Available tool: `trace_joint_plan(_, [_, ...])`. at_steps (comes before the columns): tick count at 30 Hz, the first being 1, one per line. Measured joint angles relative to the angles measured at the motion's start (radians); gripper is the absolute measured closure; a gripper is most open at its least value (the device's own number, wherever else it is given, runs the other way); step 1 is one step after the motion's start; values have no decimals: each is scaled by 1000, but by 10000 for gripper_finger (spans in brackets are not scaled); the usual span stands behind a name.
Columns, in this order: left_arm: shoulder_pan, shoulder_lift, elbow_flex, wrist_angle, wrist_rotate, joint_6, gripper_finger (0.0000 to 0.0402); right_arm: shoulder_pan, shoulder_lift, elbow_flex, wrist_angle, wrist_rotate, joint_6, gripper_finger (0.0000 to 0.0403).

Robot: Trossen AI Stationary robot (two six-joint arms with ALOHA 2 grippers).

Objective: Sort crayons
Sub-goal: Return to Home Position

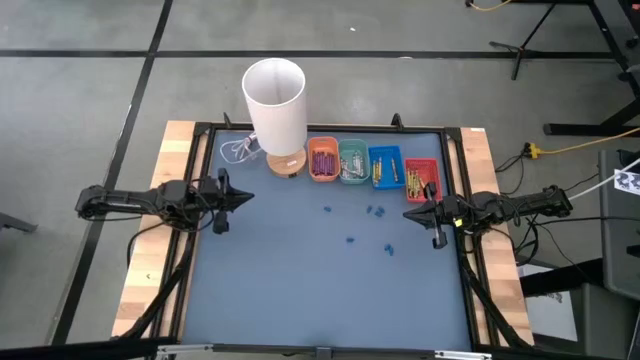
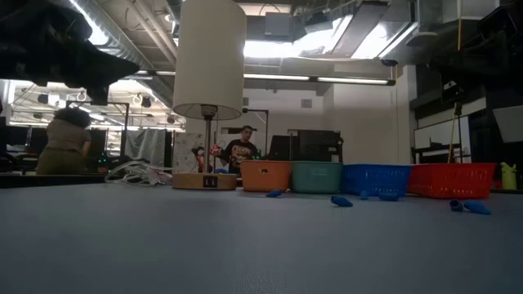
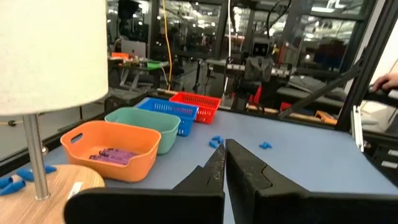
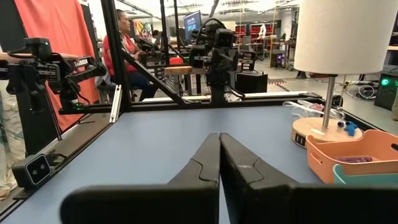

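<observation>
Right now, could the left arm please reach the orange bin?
Probably yes: bare mat lies between the left claw and the orange bin, though the lamp base stands right beside the bin on the arm's side.

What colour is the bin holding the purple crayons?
Orange; the bin shows best in the left wrist view.

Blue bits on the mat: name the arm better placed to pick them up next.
Right, probably. The right gripper, shut, points at the blue bits from close by; the left gripper, also shut, sits farther off beside the lamp.
</observation>
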Motion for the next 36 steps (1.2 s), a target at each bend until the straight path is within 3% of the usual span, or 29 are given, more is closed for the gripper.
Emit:
trace_joint_plan(7, [0,-60,0,0,0,0,401,-8,0,0,-2,-1,0,400])
trace_joint_plan(17, [0,-67,1,5,0,0,401,-145,0,0,-4,-6,0,400])
trace_joint_plan(36, [0,-66,1,8,0,0,401,-144,0,0,-5,-7,0,400])
